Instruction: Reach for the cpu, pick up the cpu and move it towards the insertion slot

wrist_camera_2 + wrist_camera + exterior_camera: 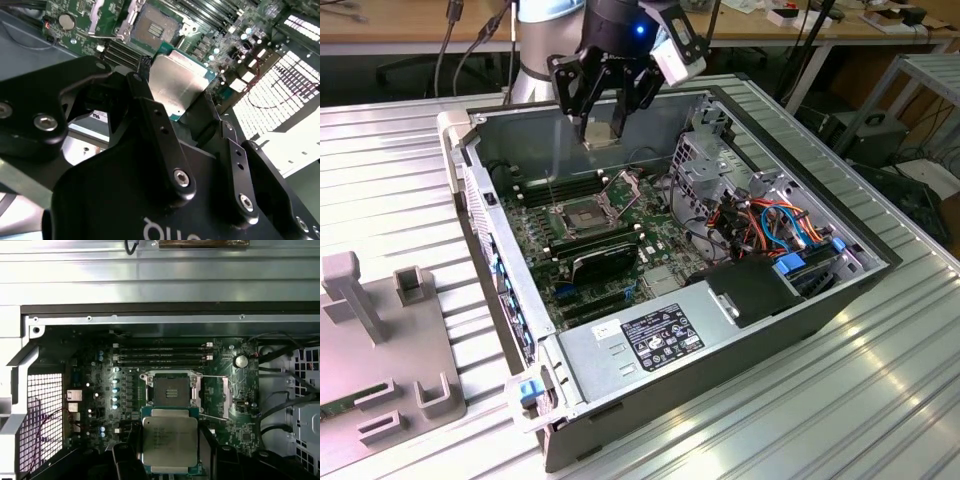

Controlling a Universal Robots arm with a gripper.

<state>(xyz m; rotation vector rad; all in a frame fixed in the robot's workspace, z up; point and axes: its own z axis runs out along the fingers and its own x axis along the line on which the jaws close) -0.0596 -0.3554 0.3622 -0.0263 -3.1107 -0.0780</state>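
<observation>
- The gripper (603, 122) hangs above the open computer case (720, 340), over its far wall in the exterior view, and it is clenched on the cpu (602, 132).
- In the second wrist view the two black fingers (150, 107) press on opposite edges of the cpu (181, 85), whose pale metal face is turned toward that camera.
- In the first wrist view the cpu (169, 441) sits level between the fingers (207, 442), clear of the board.
- The insertion slot (582, 217) lies below the cpu on the green motherboard (620, 270), near the far left corner of the case in the exterior view; its silver frame is swung open and its dark centre (172, 390) is bare.
- The cpu is near the slot but not touching it.
- Long black memory slots (162, 356) run just beside the socket.
- The case rests on a ribbed metal table (840, 400).
</observation>
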